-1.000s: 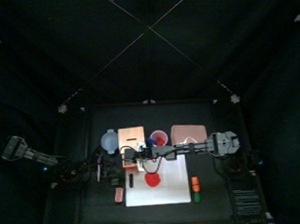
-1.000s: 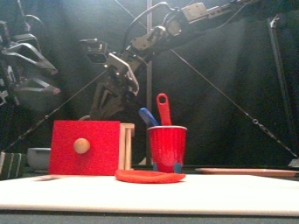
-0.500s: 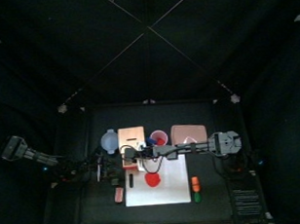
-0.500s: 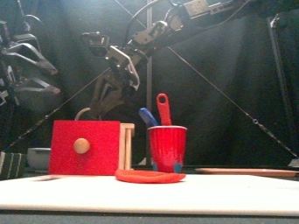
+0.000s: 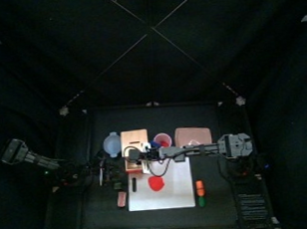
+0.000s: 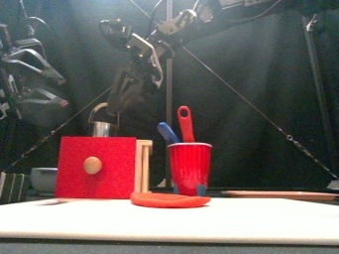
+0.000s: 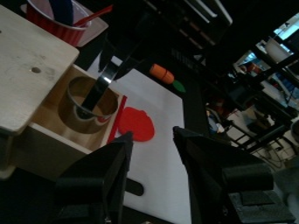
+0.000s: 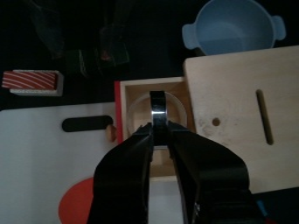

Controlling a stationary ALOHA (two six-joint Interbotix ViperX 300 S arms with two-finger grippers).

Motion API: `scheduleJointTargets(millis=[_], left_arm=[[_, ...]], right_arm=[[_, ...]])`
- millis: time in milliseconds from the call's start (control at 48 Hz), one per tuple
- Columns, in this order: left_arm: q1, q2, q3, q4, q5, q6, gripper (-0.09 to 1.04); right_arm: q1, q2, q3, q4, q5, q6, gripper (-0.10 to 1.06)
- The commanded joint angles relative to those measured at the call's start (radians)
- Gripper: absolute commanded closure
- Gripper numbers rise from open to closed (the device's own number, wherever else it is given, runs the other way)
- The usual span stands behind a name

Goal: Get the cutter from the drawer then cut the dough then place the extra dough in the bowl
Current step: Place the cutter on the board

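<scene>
Black curtains close the booth at the back and sides, and the black table (image 5: 91,219) carries a white cutting board (image 5: 179,191) at its centre. Behind the board stands the pale wooden box (image 5: 136,140), its red-fronted drawer (image 6: 97,167) pulled open toward the board. The round metal cutter (image 6: 101,127) hangs directly over the open drawer, its rim showing just above the box top in the front view. The right gripper (image 8: 158,129) is directly above it, jaws pinched narrow on the cutter's wire handle (image 8: 158,109). The red dough disc (image 5: 158,183) lies flat on the board, just in front of the drawer and apart from the cutter. The blue-grey bowl (image 5: 113,144) sits beside the box on the left. A red cup (image 6: 188,167) with a blue and a red toy knife stands just right of the box, the pink tray (image 5: 190,136) beyond it. A red-and-white toy food piece (image 8: 30,80) lies off the board's left edge. The right arm reaches across past the table's middle. The left gripper (image 7: 163,166) hovers near the drawer, jaws spread apart and empty.
</scene>
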Motion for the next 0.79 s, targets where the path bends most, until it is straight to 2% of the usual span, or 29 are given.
scheduleJointTargets(millis=[21, 271, 417, 542, 792], left_arm=[[0.003, 0.000, -0.011, 0.002, -0.005, 0.003, 0.14], [0.003, 0.000, -0.009, 0.002, -0.005, 0.005, 0.14], [0.012, -0.002, -0.009, 0.003, -0.005, 0.008, 0.14], [0.015, -0.002, -0.011, 0.002, -0.003, 0.006, 0.13], [0.021, -0.003, -0.012, 0.003, -0.005, 0.006, 0.14]], right_arm=[[-0.003, -0.086, -0.026, -0.021, 0.011, 0.000, 0.41], [0.008, -0.186, 0.008, -0.028, 0.069, 0.003, 0.41], [0.055, -0.265, 0.078, -0.025, 0.094, 0.012, 0.41], [0.089, -0.351, 0.169, -0.021, 0.092, 0.063, 0.41], [0.172, -0.491, 0.396, -0.021, 0.063, 0.206, 0.41]])
